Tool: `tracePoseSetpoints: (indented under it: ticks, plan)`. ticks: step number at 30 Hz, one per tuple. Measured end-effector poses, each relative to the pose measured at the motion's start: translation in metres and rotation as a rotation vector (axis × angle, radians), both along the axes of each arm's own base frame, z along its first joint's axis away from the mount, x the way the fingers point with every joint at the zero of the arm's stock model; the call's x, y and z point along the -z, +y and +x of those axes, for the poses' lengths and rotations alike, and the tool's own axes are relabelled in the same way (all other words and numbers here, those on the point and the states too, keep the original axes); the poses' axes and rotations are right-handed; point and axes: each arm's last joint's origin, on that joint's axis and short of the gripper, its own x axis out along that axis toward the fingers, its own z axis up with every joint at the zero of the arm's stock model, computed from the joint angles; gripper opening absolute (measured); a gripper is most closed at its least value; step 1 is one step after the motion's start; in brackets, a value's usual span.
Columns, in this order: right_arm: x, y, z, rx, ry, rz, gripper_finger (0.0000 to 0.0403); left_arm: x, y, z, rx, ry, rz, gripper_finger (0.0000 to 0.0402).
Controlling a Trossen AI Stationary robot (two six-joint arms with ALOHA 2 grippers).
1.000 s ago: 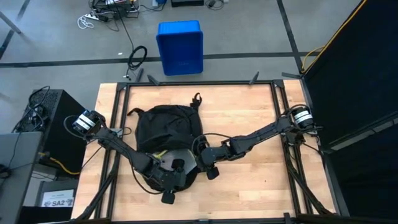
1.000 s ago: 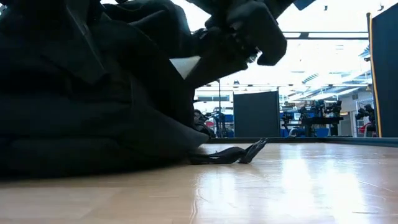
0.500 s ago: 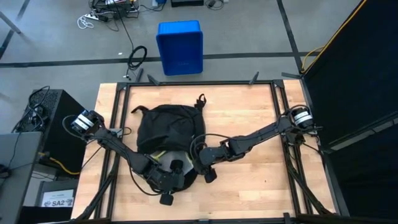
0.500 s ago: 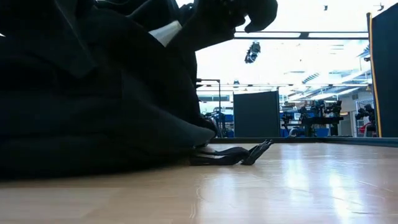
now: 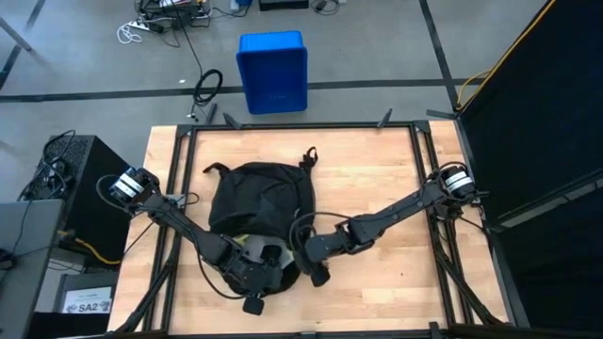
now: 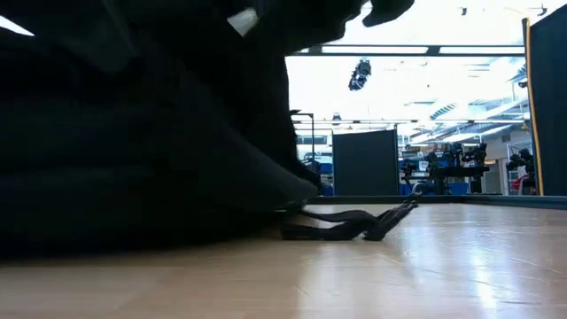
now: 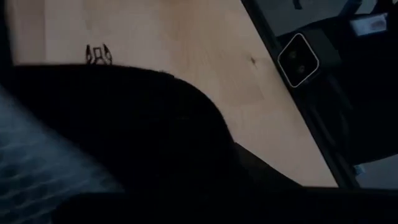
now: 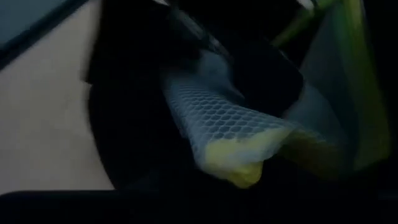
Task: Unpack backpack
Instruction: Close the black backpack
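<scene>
The bench (image 5: pixel 377 188) carries the backpack (image 5: pixel 259 198) left of centre, its long axis running from the far edge toward the near edge, mouth nearest both arms. The left gripper (image 5: pixel 256 273), jaws together, pinches fabric at the opening. The right gripper (image 5: pixel 303 252) sits just beside the opening's right side; whether it grasps the mesh-and-yellow lining (image 8: pixel 230 134) I cannot tell.

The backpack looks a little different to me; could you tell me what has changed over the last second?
The backpack slid a little toward the table's near edge, its top strap loop trailing along. The right gripper drew back the same way at the bag's open end. The left gripper stayed shut at that opening. The blue bin did not move.
</scene>
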Motion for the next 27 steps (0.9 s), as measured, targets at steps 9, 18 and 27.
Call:
tracePoseSetpoints:
  ticks: [9, 18, 27]
  plan:
    - [0.062, -0.03, 0.021, 0.064, 0.163, -0.001, 0.0149, 0.0, 0.001, 0.0, -0.01, -0.001, 0.001, 0.0]
    - [0.071, -0.043, 0.029, 0.057, 0.142, 0.008, 0.0144, 0.001, 0.001, -0.001, -0.006, 0.017, 0.007, 0.0]
    - [0.076, -0.051, 0.027, 0.033, 0.204, -0.057, 0.0025, 0.001, 0.001, -0.001, -0.01, 0.013, 0.011, 0.0]
